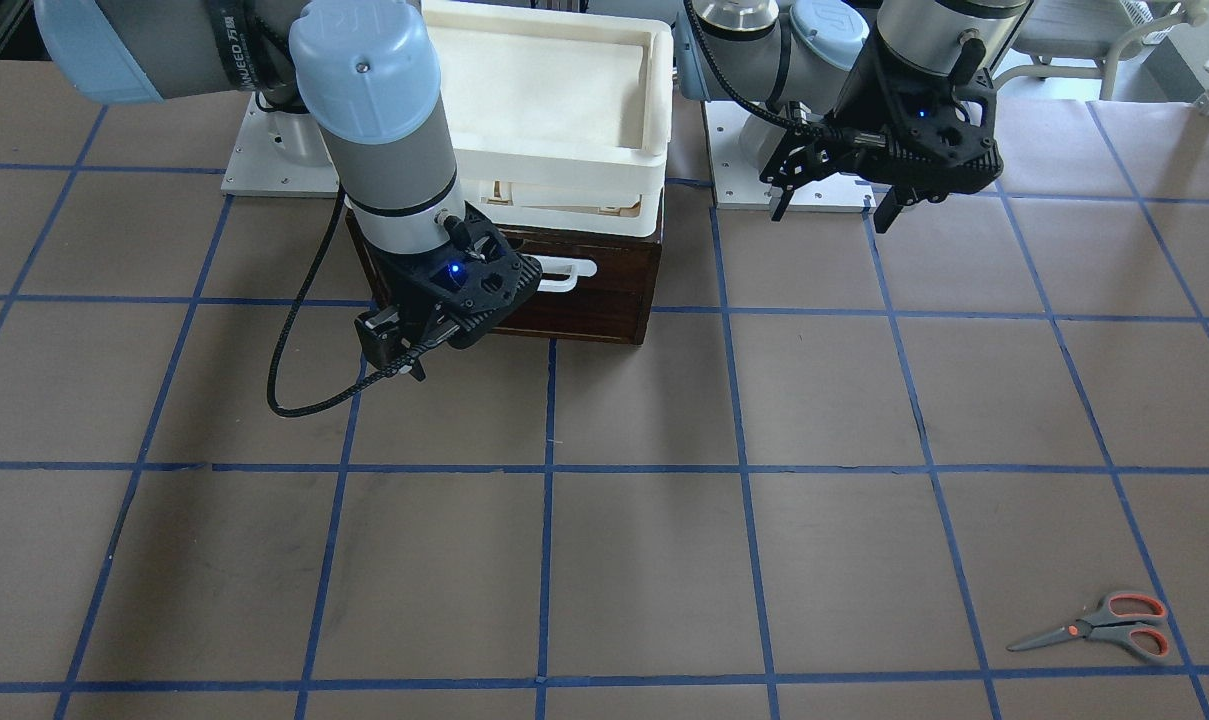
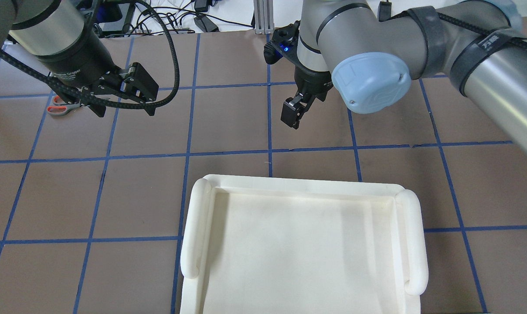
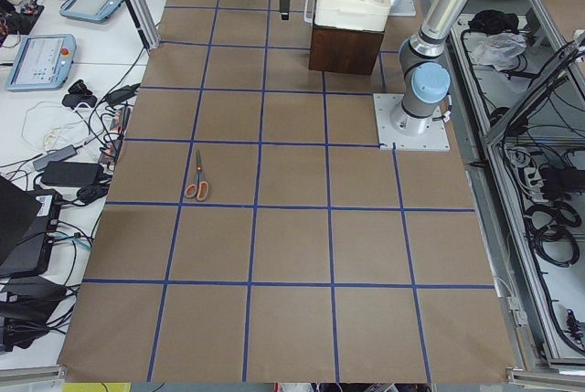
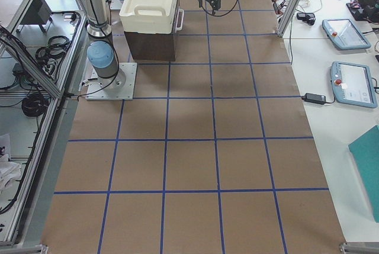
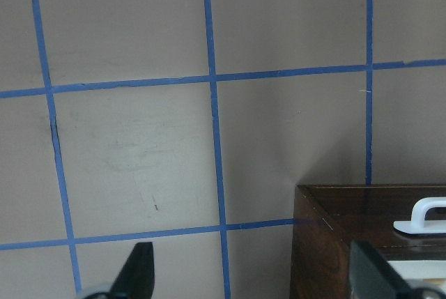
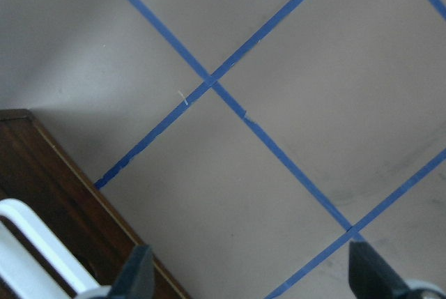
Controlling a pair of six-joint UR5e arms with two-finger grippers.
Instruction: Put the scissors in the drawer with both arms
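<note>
The scissors [image 1: 1094,628] lie flat on the brown table near its operator-side edge, far from both grippers; they also show in the exterior left view [image 3: 196,177] and partly behind my left gripper in the overhead view [image 2: 59,107]. The dark brown drawer [image 1: 589,295] looks shut, with its white bar handle [image 1: 570,275] facing the operators. My left gripper [image 1: 832,205] is open and empty, hovering beside the drawer. My right gripper [image 1: 394,355] is open and empty, just in front of the drawer's other corner. The left wrist view shows the drawer's corner [image 5: 362,236].
A white plastic tray [image 1: 654,110] sits on top of the drawer box. Blue tape lines grid the table. Both arm bases [image 3: 413,122] stand beside the drawer. Tablets and cables [image 3: 41,58] lie beyond the table's operator-side edge.
</note>
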